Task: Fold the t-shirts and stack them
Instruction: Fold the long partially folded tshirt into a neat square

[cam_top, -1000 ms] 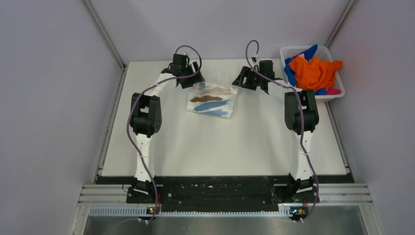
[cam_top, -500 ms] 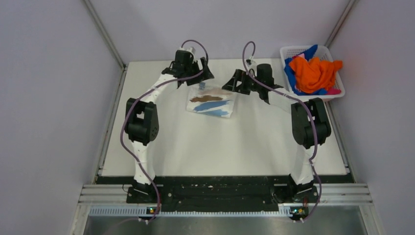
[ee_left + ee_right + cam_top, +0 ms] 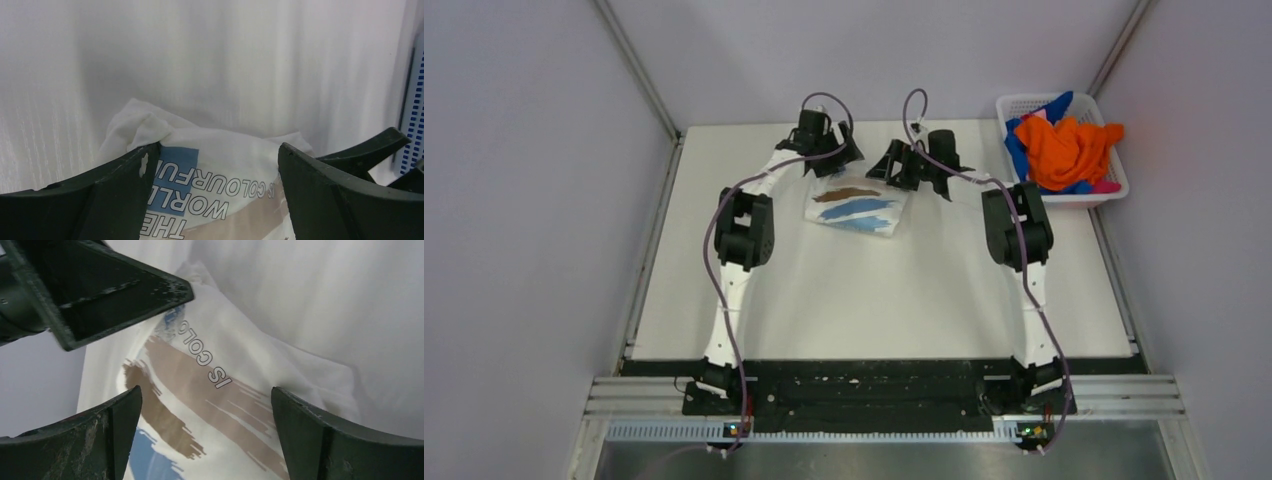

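Observation:
A folded white t-shirt (image 3: 857,207) with blue and brown printed strokes lies flat at the far middle of the table. My left gripper (image 3: 836,163) is open over its far left corner; the left wrist view shows the shirt (image 3: 235,165) with printed letters between the wide jaws. My right gripper (image 3: 896,165) is open over its far right corner; the right wrist view shows the shirt (image 3: 220,405) below the jaws and the left gripper's finger (image 3: 115,285) at the upper left. Orange (image 3: 1064,148), blue (image 3: 1016,152) and pink (image 3: 1106,186) shirts are heaped in the basket.
A white plastic lattice basket (image 3: 1022,103) stands at the table's far right corner, its blue-lit side showing at the right edge of the left wrist view (image 3: 414,100). Grey walls close the table at the back and both sides.
Both grippers have moved inward toward each other over the shirt's far edge. The shirt now lies a little farther back than before.

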`<action>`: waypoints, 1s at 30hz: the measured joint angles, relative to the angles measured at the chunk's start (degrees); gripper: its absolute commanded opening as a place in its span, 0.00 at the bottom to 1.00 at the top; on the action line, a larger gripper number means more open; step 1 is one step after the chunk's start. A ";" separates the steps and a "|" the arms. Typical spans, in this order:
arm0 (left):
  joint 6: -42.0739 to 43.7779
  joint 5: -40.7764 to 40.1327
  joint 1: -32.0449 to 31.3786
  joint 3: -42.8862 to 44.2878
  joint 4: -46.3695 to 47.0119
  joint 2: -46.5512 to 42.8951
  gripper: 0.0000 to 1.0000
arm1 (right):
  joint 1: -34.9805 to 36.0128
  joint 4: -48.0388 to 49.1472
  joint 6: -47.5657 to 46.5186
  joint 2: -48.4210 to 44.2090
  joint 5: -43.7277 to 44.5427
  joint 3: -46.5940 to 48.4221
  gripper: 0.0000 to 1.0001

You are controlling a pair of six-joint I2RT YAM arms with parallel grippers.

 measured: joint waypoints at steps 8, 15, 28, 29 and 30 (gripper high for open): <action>-3.43 -2.75 0.35 -1.84 -0.11 -0.15 0.94 | -0.68 -0.28 0.90 6.01 0.22 6.47 0.99; -4.02 -4.37 0.20 -18.08 -0.37 -11.04 0.94 | -0.07 6.84 2.45 3.74 -0.63 -0.48 0.99; -3.17 -4.55 -0.07 -40.59 -4.20 -30.08 0.95 | 3.82 9.35 3.72 -9.94 -0.79 -21.03 0.99; -2.95 -4.70 -0.07 -41.27 -4.55 -31.61 0.95 | 3.80 8.35 3.43 -10.51 -0.79 -21.03 0.99; -2.73 -4.70 -0.09 -41.99 -4.66 -33.24 0.95 | 3.80 6.78 3.08 -11.54 -0.72 -21.07 0.99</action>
